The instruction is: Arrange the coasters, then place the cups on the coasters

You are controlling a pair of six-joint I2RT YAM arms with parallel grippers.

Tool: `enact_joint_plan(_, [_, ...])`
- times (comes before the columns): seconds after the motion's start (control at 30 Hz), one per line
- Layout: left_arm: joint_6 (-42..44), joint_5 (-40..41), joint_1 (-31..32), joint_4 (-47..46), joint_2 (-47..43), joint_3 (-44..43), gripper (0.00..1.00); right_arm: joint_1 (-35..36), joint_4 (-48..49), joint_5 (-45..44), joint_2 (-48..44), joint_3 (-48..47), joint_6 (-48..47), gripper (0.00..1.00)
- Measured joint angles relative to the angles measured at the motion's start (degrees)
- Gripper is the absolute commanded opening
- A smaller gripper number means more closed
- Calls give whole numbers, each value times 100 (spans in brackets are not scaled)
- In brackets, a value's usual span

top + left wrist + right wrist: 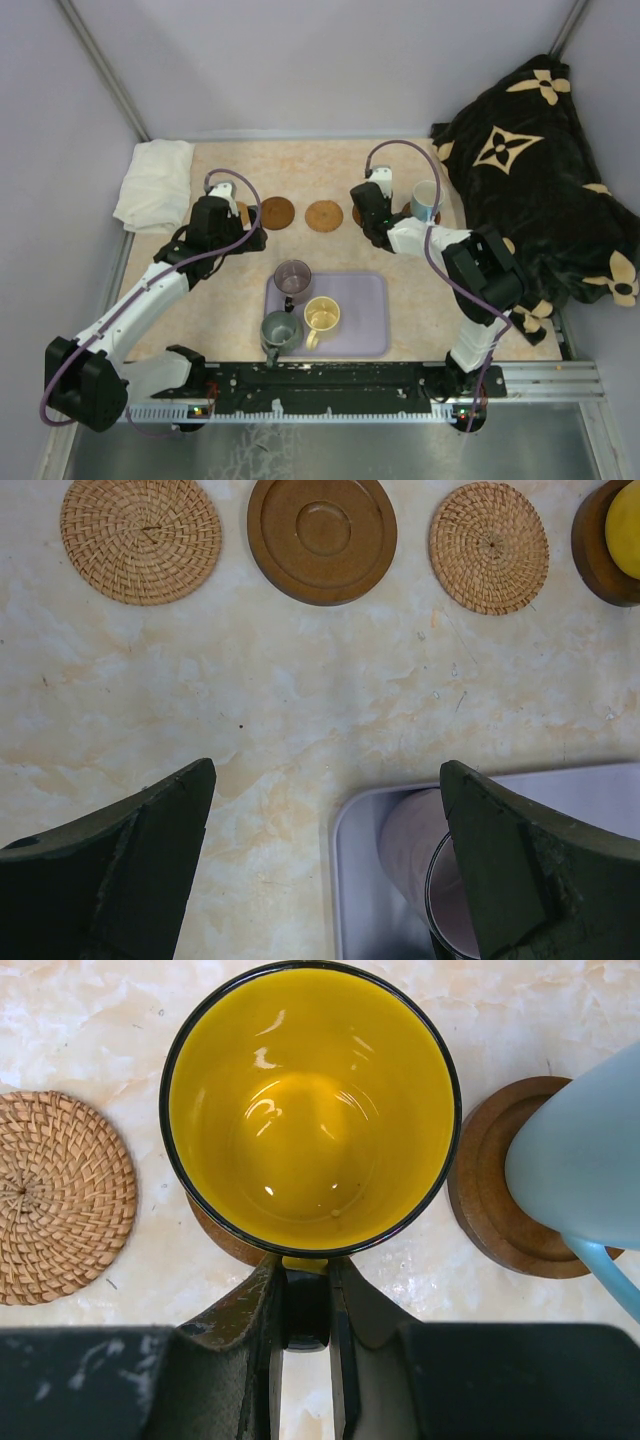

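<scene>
Right pincer [305,1285], clamped narrow on the handle [305,1263] of the glossy yellow-orange mug [310,1110], holds it centred over the dark brown wooden coaster [225,1238], so your coming move looks straight down, not sideways.

No lettering, number or label can be read anywhere, in any of the 3 views. The closest thing to a sign is on the dark blanket [560,200], heaped at the right of the overhead view. It carries a scattered cream motif of 4-petal flowers and one 4-point star set in a diamond outline. No letters are legible among them.
</scene>
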State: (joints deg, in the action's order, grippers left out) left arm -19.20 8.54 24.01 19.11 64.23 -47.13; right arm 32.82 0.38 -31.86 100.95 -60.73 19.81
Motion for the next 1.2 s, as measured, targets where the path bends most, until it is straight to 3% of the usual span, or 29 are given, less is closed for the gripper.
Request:
enact_joint_plan(0.8, [-2,-2,0,-2,0,0,99,15,-9,48,0,0,39,1])
enact_joint_plan(0.97, [-4,-2,0,-2,0,0,99,46,-37,37,0,-2,37,21])
enact_joint_plan(1.13, [-4,-4,0,-4,0,0,99,96,-79,2,-2,-2,68,60])
enact_joint_plan(1.2, [-4,-4,0,-4,0,0,99,122,-98,-9,-2,-2,70,67])
